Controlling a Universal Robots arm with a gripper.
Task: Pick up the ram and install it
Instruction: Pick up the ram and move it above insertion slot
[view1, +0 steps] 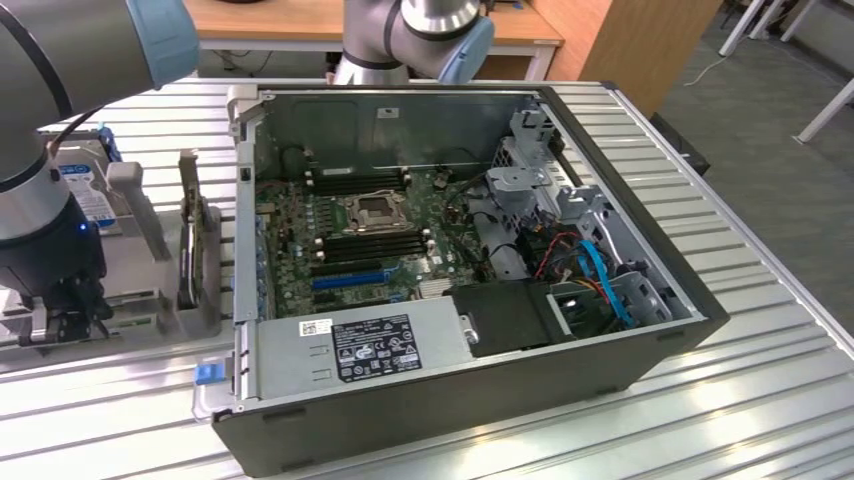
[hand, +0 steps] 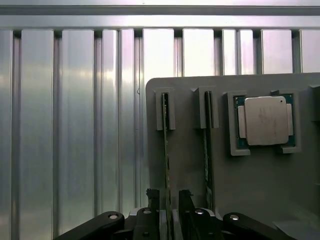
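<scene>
Ribbed metal worktop, pale and reflective, carrying every item listed, near to far:

- Computer case: dark, side panel off, lying open at the middle of the worktop
- Power supply: grey box with a black label, at the near end of the case
- Blue cables: beside the power supply, towards the exterior view's right
- Motherboard: green, flat in the case beyond the power supply; carries a blue expansion slot, black memory slots and a square processor socket
- Grey holder: on the worktop at the exterior view's left, apart from the case
- Ram: thin green stick standing on edge in a slot of the holder
- Second stick: same kind, in the next slot, just beside the ram
- Processor chip: square, silver, flat in its own recess in the holder
- End effector: released, lowered over the holder, fingers standing one on each side of the ram with a gap, not clamped on it
- Robot arm: grey, rising above the holder
- Hard drive: blue-labelled, farther back behind the arm
- Wooden desk: far, beyond the worktop
</scene>
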